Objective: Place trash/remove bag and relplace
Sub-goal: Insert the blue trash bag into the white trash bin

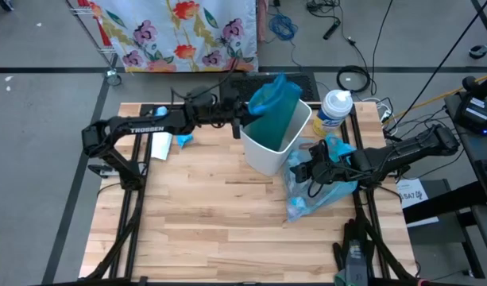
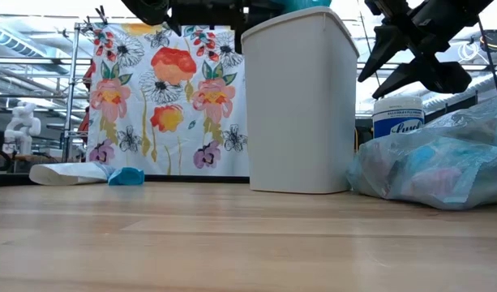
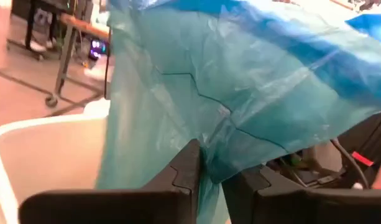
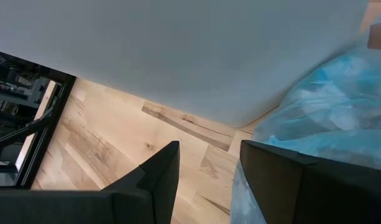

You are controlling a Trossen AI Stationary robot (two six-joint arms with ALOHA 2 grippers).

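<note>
left gripper [image 3: 212,177]: pinching the teal bag [image 1: 273,107] at the bin's [image 1: 267,155] far-left rim, bag hangs into bin | right gripper [image 4: 206,168]: open, empty, right of bin, over full old bag [image 1: 322,187] | right arm is nearer

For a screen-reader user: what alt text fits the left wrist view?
The left gripper pinches a fold of the teal bag, which hangs over the open white bin. Floor and a wheeled cart leg show behind.
</note>
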